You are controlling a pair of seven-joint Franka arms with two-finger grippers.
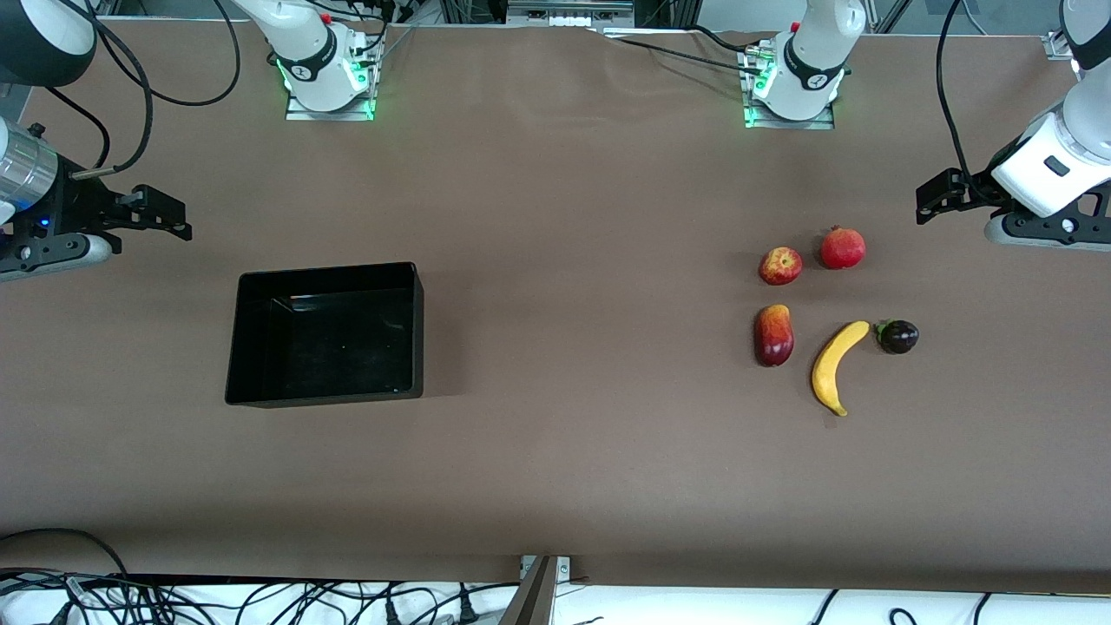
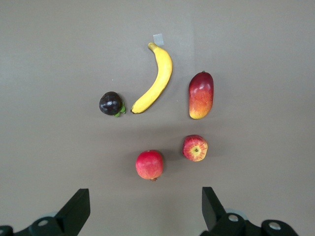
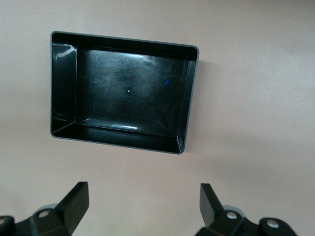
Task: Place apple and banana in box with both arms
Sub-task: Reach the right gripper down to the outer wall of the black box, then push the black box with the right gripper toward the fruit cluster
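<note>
- Your left gripper (image 1: 927,201) hangs over the table at the left arm's end, its black fingers (image 2: 74,209) spread wide and holding nothing. I judge it parked there so its wrist camera takes in all the fruit at once.
- Just off that gripper lie five fruits in a loose cluster, none touching except perhaps the banana's tip and the dark fruit.
- The apple (image 1: 780,266) is small, round and red with a yellowish patch. It sits beside the pomegranate (image 1: 843,247), a smoother all-red ball with a little crown.
- The banana (image 1: 836,367) lies nearer the front camera than the apple: long, curved, plain yellow. A round, dark purple fruit (image 1: 897,336) with a green cap is at its upper tip, and a long dark-red mango (image 1: 773,334) lies beside it.
- Your right gripper (image 1: 165,214) hovers at the right arm's end of the table, also wide open and empty. It looks down on the box, likely waiting.
- The box (image 1: 415,330) is a shallow, glossy black plastic rectangle, empty, well apart from the fruit.
- The table (image 1: 555,469) has a matte brown cover.
</note>
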